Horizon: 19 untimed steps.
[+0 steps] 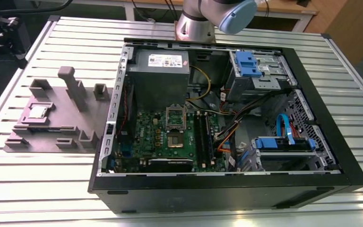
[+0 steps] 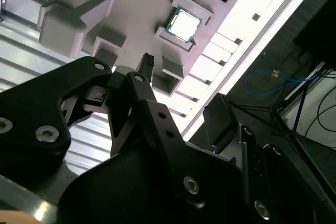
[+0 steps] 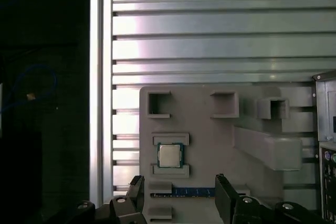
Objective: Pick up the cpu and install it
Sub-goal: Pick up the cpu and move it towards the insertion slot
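The jaws stand apart with nothing between them. In the first wrist view the gripper [image 3: 179, 178] looks down on a grey fixture tray [image 3: 210, 145], and the cpu [image 3: 170, 155] lies flat in its own square nest on that tray, well below the fingertips [image 3: 137, 184]. A thin dark strip with a blue edge [image 3: 184, 192] lies on the tray between the cpu and the gripper; I cannot tell what it is, so keep clear of it. My judgement is that you are lining up for the pick. The chip sits off the midline between the fingers, so centre the gap over it before you commit.

In the second wrist view the cpu [image 2: 184, 24] shows a bright metal top inside a thin dark rim, with raised ledges of the nest just beside two of its edges. I would take it by the two free edges and come down square, since a tilted approach looks likely to catch a ledge or skid on the shiny top.

In the exterior view the cpu [image 1: 38, 111] is at the left of the frame, on the tray [image 1: 49, 137] beside the open computer case [image 1: 232, 194]. The socket [image 1: 177, 141] on the motherboard is near the centre, well apart from the chip. The arm [image 1: 213, 19] enters at the top.
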Each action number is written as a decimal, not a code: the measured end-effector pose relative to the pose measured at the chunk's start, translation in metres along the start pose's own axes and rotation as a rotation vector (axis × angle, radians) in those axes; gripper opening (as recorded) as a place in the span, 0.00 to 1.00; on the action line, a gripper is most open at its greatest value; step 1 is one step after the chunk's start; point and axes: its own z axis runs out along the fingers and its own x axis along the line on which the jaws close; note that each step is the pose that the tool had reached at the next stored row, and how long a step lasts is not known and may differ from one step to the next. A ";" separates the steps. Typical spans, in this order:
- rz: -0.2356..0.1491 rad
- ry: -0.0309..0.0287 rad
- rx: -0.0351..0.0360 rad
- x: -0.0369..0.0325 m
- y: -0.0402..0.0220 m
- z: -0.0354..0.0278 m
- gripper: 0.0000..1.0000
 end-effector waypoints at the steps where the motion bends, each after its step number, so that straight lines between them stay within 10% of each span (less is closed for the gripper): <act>1: -0.001 -0.0001 0.0000 -0.0001 -0.0006 0.0017 0.65; 10: -0.029 0.0016 -0.0026 -0.0004 -0.0040 0.0175 0.65; 19: -0.036 0.0021 -0.0047 -0.0005 -0.0058 0.0196 0.65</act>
